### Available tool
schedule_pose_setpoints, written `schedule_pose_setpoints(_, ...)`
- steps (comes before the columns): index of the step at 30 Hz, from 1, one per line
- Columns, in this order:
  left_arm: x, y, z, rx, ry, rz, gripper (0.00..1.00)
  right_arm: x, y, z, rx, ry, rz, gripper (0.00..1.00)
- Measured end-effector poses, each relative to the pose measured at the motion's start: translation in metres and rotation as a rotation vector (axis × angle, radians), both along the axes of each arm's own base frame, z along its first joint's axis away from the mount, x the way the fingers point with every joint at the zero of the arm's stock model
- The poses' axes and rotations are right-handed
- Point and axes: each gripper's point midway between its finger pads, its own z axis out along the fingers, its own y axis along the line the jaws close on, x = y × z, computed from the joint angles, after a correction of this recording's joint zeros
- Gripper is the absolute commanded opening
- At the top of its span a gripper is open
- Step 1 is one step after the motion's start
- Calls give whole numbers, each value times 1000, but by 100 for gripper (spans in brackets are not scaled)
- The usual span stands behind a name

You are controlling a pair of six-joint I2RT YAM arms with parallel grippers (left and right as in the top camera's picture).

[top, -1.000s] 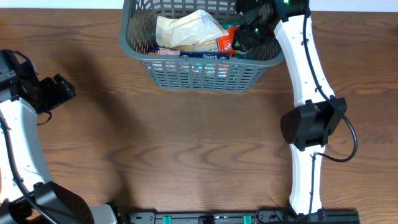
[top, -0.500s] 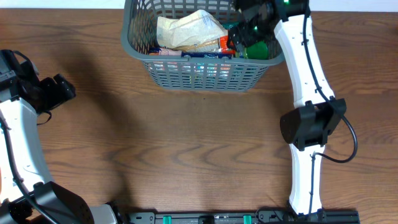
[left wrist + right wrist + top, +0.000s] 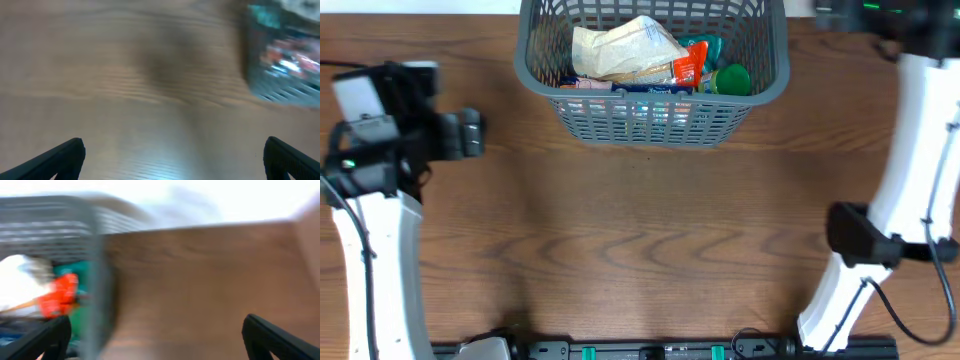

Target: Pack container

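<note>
The container (image 3: 650, 122), a dark grey slotted basket, stands at the table's far middle. It holds a white bag (image 3: 620, 50), an orange packet (image 3: 686, 66), a green-lidded jar (image 3: 732, 80) and a blue pack (image 3: 640, 88). My right gripper (image 3: 828, 12) is outside the basket, off its right rim. In the blurred right wrist view it is open and empty (image 3: 160, 340) over bare wood, with the basket wall (image 3: 97, 280) at left. My left gripper (image 3: 468, 135) is left of the basket, open and empty (image 3: 175, 160). The basket (image 3: 285, 65) is a blur at upper right in the left wrist view.
The brown wooden table (image 3: 650, 240) spreads in front of the basket. A black rail (image 3: 650, 350) runs along the near edge. The right arm's white links (image 3: 910, 150) stand over the table's right side.
My right gripper has left the basket and swung out to the right, leaving the green-lidded jar inside. My left arm has moved right, toward the basket. Both wrist views are motion-blurred.
</note>
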Motion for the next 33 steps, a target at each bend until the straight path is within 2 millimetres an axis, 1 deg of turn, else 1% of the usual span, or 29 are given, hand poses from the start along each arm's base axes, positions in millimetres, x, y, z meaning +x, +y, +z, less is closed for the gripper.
schedule_pose_setpoints(2, -3, -20, 4, 8, -2, -65, 99, -21, -25, 4, 3, 21, -80, 97)
schedule_pose_setpoints(3, -6, -30, 4, 10, 5, -98, 99, -31, -32, 4, 6, 42, -104, 95)
schedule_pose_setpoints(5, -14, -48, 7, 14, 11, -152, 99, -49, -41, 3, 9, 80, -134, 95)
schedule_pose_setpoints(7, -22, -62, 12, 16, 7, -194, 99, -60, -44, 9, 13, 73, -142, 95)
schedule_pose_setpoints(8, -27, -68, 16, 16, 0, -213, 99, -66, -44, 12, 16, 70, -142, 95)
schedule_pose_setpoints(10, -36, -74, 23, 14, -15, -228, 99, -78, -40, 18, 25, 68, -134, 95)
schedule_pose_setpoints(13, -49, -80, 37, 5, -56, -232, 99, -105, -28, 28, 35, 63, -109, 95)
schedule_pose_setpoints(14, -54, -81, 43, 2, -77, -232, 99, -114, -23, 30, 36, 64, -100, 95)
schedule_pose_setpoints(16, -64, -85, 53, -6, -118, -234, 99, -140, -10, 32, 34, 71, -72, 95)
schedule_pose_setpoints(18, -77, -90, 58, -12, -148, -247, 98, -162, 0, 27, 33, 91, -49, 94)
schedule_pose_setpoints(21, -97, -97, 52, -27, -172, -269, 99, -191, 10, 11, 27, 121, -25, 94)
schedule_pose_setpoints(23, -109, -101, 43, -35, -172, -281, 99, -199, 15, -4, 20, 114, -11, 95)
schedule_pose_setpoints(27, -130, -106, 25, -51, -176, -303, 99, -211, 24, -56, 27, 121, 9, 95)
schedule_pose_setpoints(30, -148, -108, 13, -55, -176, -322, 99, -225, 29, -105, 37, 121, 13, 95)
schedule_pose_setpoints(32, -160, -107, 9, -56, -182, -326, 99, -234, 31, -135, 49, 108, 9, 99)
schedule_pose_setpoints(33, -165, -106, 8, -58, -186, -325, 99, -238, 32, -145, 54, 106, 7, 99)
